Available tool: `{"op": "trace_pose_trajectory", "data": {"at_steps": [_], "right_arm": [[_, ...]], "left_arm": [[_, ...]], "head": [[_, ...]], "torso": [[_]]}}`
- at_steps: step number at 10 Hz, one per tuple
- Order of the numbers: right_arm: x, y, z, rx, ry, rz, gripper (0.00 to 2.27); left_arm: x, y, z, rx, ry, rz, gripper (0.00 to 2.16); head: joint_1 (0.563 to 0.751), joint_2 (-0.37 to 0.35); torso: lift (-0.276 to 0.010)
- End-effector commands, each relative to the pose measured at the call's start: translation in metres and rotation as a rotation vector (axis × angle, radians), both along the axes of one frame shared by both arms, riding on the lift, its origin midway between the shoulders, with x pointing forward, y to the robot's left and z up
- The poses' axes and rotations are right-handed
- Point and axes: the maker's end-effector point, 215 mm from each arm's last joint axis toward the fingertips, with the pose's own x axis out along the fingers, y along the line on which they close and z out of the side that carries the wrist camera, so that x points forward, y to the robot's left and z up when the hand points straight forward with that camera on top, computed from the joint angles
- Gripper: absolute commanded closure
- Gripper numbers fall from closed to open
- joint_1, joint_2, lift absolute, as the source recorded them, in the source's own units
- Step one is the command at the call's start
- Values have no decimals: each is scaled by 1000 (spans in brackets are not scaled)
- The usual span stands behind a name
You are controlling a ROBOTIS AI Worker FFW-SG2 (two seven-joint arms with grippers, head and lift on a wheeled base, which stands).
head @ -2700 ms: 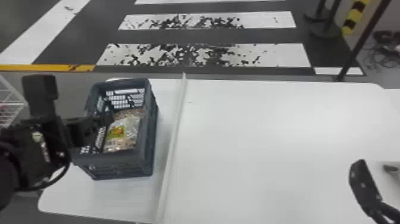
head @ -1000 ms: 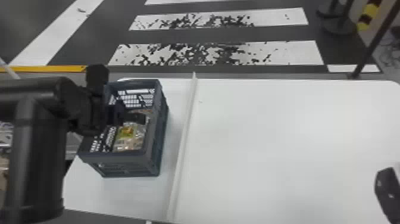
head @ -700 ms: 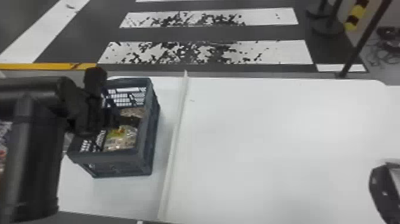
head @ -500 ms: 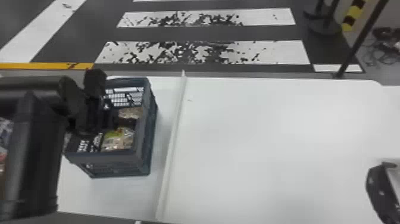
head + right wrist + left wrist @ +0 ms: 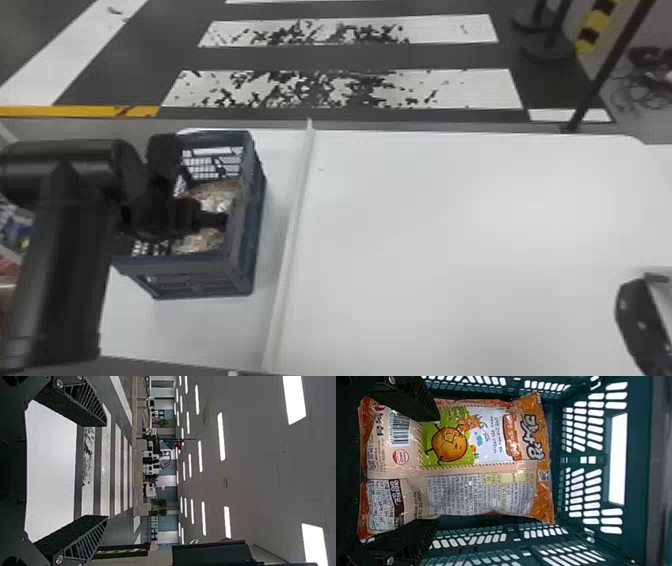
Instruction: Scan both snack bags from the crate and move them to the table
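My left gripper [image 5: 212,218] is down inside the dark crate [image 5: 240,270], over a snack bag [image 5: 200,241], partly covering it. In the left wrist view the left gripper [image 5: 438,470] stands open, its fingers overlapping the long edges of an orange and beige snack bag [image 5: 494,490] that lies back side up in the crate [image 5: 631,467]. My right gripper [image 5: 642,320] waits at the table's right side; in the right wrist view the right gripper [image 5: 106,471] is open with nothing between its fingers.
The crate stands on the left part of the white table [image 5: 450,240]. A raised pale strip [image 5: 290,240] runs front to back just right of it. The left forearm [image 5: 70,275] crosses the table's left edge. A dark post [image 5: 595,95] rises beyond the far right.
Since the oldest frame, my left arm has swung further into view and its gripper has moved inward over the bag, then lower. The right gripper has shifted towards the right edge.
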Motion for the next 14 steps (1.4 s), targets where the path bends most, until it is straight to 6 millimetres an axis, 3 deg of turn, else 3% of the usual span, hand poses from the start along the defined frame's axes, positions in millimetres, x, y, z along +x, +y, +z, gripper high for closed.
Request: {"op": "trace_pose_trajectory", "data": {"at_steps": [1,2,3,4,5,9,14], "right_arm": [[0,-1,0,-1,0,-1,103],[-1,-1,0,-3,0,1,103],[-2,0,-2,-3,4,2,103],[-4,-1,-1,-4,1,-1,103],[-7,-3,1,-9,-7,-4,103],[-22,-5,19,-25,-67,-11,103],[-37,-8,36,-27,-126,-27,103]], "left_arm": [[2,4,-5,-5,-4,7,87],[7,5,-9,-21,-15,8,164],[13,5,-12,-42,-27,5,846],[12,6,-16,-42,-26,7,1774],[10,10,-16,-32,-19,-2,2135],[2,13,-6,-21,-76,-6,2135],[-14,18,34,51,-200,-6,2135]], "head": [[695,99],[695,99],[695,100],[695,100],[695,102],[695,109],[695,123]], "torso": [[-87],[-87],[-87],[-87],[-87],[-87],[-87]]}}
